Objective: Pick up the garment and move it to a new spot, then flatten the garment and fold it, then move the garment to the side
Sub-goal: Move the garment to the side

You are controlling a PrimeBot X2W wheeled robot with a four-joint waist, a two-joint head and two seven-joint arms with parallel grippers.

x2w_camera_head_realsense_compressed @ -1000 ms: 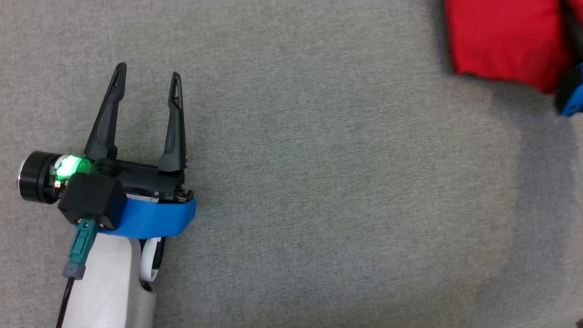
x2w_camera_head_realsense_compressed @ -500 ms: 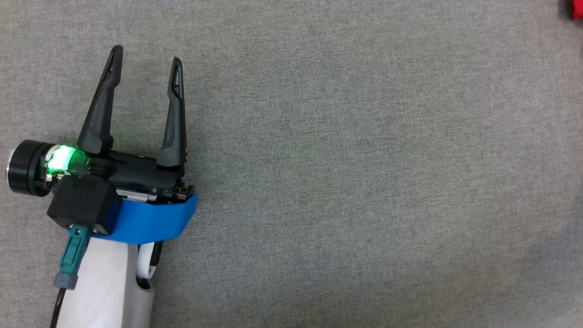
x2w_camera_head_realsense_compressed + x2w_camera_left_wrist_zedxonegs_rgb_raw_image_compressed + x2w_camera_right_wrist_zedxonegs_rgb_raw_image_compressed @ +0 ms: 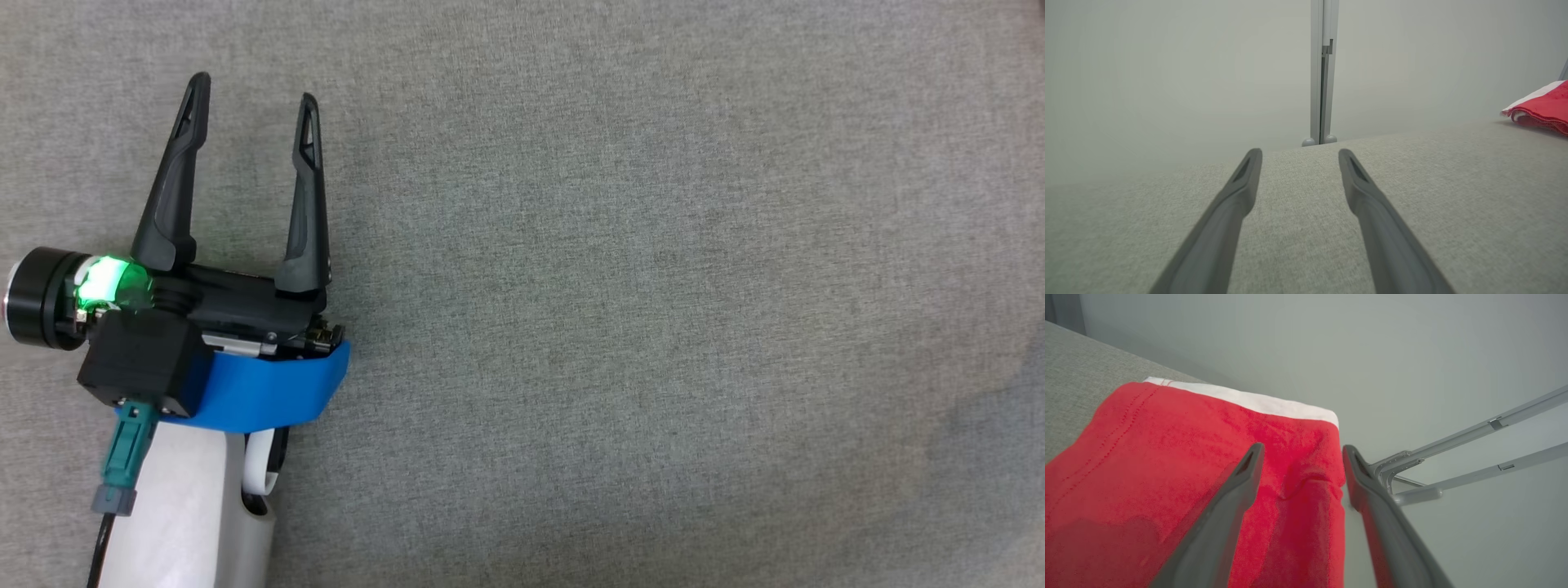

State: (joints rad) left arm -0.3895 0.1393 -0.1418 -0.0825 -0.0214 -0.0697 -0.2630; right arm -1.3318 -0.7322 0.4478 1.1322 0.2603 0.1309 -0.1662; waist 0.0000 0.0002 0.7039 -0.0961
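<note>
Long dark fingers (image 3: 167,204) of the left gripper (image 3: 253,87) stand spread wide with nothing between them, pointing up the head view over the grey woven fabric surface (image 3: 653,286). Behind them sit the black gripper body with a glowing green light (image 3: 106,286), a blue band (image 3: 261,392) around the wrist and the pale white forearm (image 3: 188,506) running off the bottom edge. In the left wrist view the same gripper (image 3: 1298,151) is low over the grey cloth, its fingers parted and bare surface showing in the gap. Beyond the surface's far edge a slim grey metal post (image 3: 1324,81) rises against a plain pale wall (image 3: 1167,81). The folded red garment with a white band (image 3: 1545,108) lies on the surface at the far right of that view, well apart from the left gripper. In the right wrist view the right gripper (image 3: 1303,447) is also open, its two fingers (image 3: 1224,522) apart and holding nothing. The red garment (image 3: 1167,457) lies beneath and behind them on the grey surface, near its edge, folded, with the white band along its far side and a small wrinkle showing between the fingers. Whether the fingertips touch the cloth cannot be told. Past the garment's edge, grey metal tubes (image 3: 1474,435) slant across the pale background.
</note>
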